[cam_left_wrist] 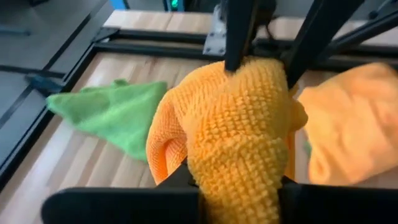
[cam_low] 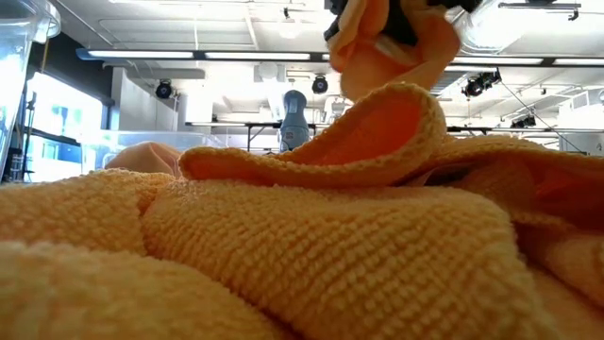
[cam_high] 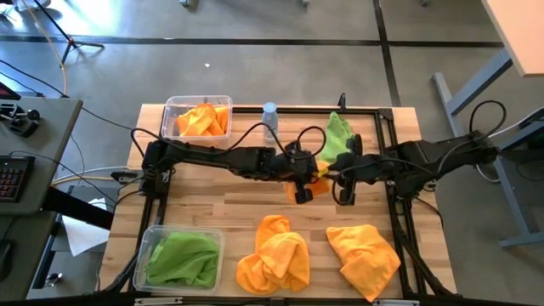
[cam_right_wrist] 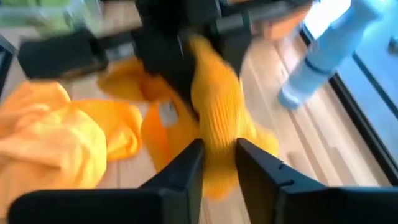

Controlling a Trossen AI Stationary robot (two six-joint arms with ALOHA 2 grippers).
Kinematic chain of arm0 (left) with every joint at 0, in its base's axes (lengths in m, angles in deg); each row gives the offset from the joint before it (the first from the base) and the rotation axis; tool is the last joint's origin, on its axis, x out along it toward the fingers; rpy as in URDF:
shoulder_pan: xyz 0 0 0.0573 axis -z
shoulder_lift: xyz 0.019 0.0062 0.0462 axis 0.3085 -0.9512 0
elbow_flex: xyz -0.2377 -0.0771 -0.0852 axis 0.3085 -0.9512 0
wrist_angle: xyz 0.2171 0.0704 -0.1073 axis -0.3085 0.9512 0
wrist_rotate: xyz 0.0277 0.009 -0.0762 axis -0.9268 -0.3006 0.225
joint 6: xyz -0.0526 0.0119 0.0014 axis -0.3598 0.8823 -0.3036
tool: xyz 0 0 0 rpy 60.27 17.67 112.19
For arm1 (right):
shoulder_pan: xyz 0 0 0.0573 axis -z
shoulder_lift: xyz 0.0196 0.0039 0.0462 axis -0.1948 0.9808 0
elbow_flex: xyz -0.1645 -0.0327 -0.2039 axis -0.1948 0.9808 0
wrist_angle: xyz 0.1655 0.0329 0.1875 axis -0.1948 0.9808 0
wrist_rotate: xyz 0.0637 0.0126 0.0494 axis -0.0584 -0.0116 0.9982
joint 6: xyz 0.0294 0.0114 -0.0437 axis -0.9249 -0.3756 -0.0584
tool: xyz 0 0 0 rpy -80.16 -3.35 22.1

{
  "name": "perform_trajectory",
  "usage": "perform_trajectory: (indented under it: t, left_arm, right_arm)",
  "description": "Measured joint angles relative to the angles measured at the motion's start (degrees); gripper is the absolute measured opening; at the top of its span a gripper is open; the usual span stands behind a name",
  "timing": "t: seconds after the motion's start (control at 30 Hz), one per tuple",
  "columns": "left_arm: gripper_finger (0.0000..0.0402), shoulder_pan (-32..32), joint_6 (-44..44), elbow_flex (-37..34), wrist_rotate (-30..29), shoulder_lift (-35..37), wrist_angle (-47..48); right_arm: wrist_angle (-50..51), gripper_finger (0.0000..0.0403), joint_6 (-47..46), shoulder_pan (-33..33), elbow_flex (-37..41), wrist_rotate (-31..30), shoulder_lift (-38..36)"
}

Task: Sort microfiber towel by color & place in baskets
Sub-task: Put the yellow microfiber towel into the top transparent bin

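Left gripper (cam_high: pixel 303 189) and right gripper (cam_high: pixel 342 192) meet mid-table, just in front of the water bottle (cam_high: pixel 269 119), the left clamped on one orange towel (cam_high: pixel 316 180), the right opening to let go of it; arms reach in level from either side. No readable writing.

Low view: looped orange pile fills the foreground.

Left wrist view: held orange towel (cam_left_wrist: pixel 239 134), nubby weave, pinched between the fingers; green towel (cam_left_wrist: pixel 112 112) flat on the wood.

Right wrist view: fingers (cam_right_wrist: pixel 186 171) open around the hanging orange fold.
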Motion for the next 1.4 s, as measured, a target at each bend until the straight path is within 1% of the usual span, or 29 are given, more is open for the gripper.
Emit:
perform_trajectory:
  t: [0.07,0.2,0.43,0.53,0.67,0.77,0.93,1.07,1.1,1.17,1.27,1.4]
  left_arm:
    - [0.0008,0.0,-0.2,0.0,-1.0,0.8,1.9]
    - [0.0007,-0.7,-0.4,0.0,-2.4,4.0,6.6]
    - [0.0004,-5.1,2.3,-0.8,-2.6,11.6,16.5]
    - [0.0003,-7.7,3.3,-5.0,-2.5,16.6,18.9]
    - [0.0003,-11.5,4.7,-14.0,-2.4,25.2,18.3]
    - [0.0003,-15.1,6.0,-21.0,-2.3,32.4,18.2]
    - [0.0003,-24.1,9.4,-30.2,-1.5,43.0,18.2]
    - [0.0004,-33.6,15.3,-35.3,-1.2,48.1,18.0]
    - [0.0004,-36.2,17.1,-36.3,-0.8,48.7,17.7]
    - [0.0005,-41.6,20.9,-37.7,1.9,49.0,17.2]
    - [0.0006,-49.3,25.8,-39.3,6.0,47.9,16.6]
    - [0.0007,-56.5,30.9,-40.7,9.3,44.5,16.4]
  right_arm:
    - [2.3,0.0111,-1.5,0.0,0.0,0.0,0.0]
    - [6.6,0.0137,-3.3,0.0,0.0,0.0,0.0]
    - [8.4,0.0144,-6.9,0.0,0.0,-0.5,0.0]
    - [8.5,0.0144,-8.9,0.0,0.0,-0.5,0.0]
    - [8.6,0.0144,-11.1,0.0,0.0,-0.7,0.0]
    - [8.7,0.0144,-13.0,0.0,0.0,-3.4,0.0]
    - [8.6,0.0144,-17.6,0.0,0.0,-9.4,0.0]
    - [8.6,0.0144,-21.5,0.0,0.0,-14.0,0.0]
    - [8.6,0.0144,-22.6,0.0,0.0,-15.1,0.0]
    - [8.6,0.0144,-24.6,0.0,0.0,-17.4,0.0]
    - [8.6,0.0144,-28.0,0.0,0.0,-20.6,0.0]
    - [8.6,0.0144,-31.7,0.0,0.0,-23.5,0.0]
